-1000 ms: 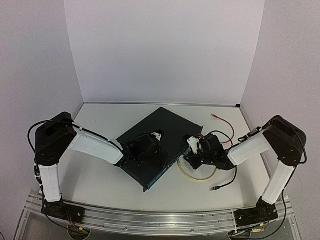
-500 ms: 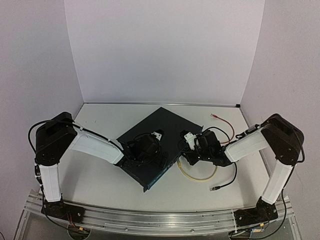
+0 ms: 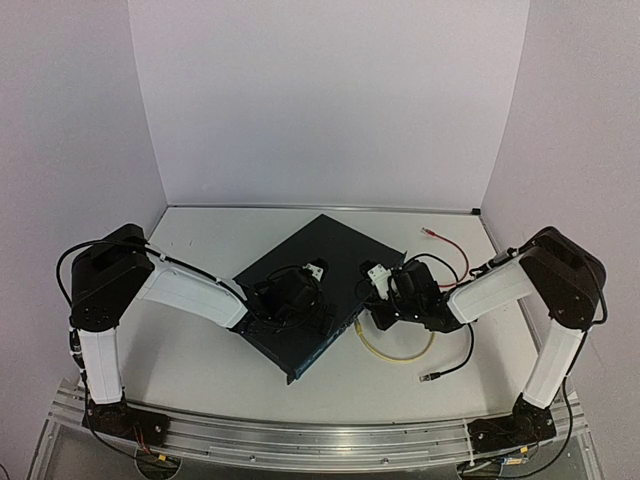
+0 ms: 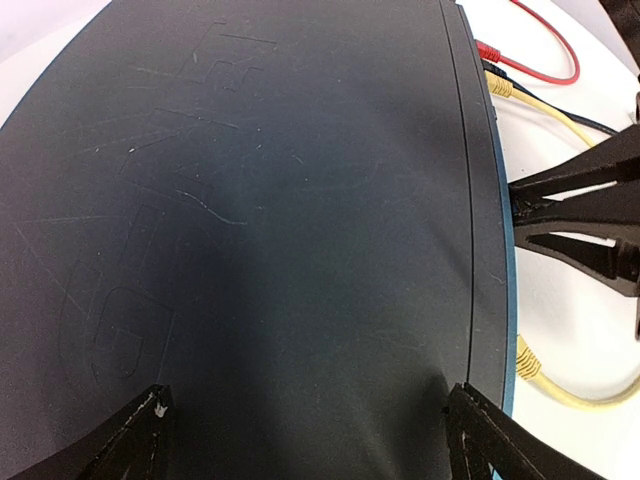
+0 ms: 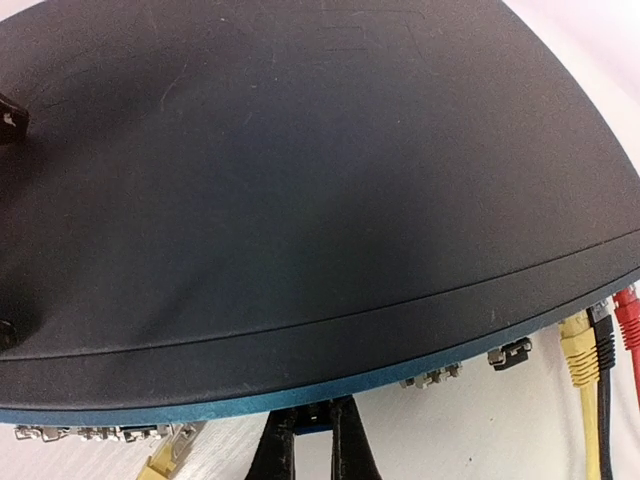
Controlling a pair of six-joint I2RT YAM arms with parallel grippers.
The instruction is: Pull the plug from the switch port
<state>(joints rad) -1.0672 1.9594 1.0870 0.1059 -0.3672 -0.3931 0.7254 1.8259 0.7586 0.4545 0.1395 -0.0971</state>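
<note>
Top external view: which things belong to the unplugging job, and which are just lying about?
Job: switch; yellow plug, black plug, red plug at its port face; left gripper; right gripper.
Lying about: loose yellow plug; loose black cable end; loose red cable end.

The switch [image 5: 300, 180] fills the right wrist view. At four o'clock sit a yellow plug [image 5: 578, 355], black plug [image 5: 602, 345] and red plug [image 5: 630, 325]. At six, the right gripper [image 5: 312, 450] has its fingers nearly together.

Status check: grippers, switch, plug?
Left gripper open, spread on the switch top. Right gripper at its port face, nearly closed; plug grip unclear. Yellow plug, black plug, red plug at face's far end; nothing blocking.
</note>
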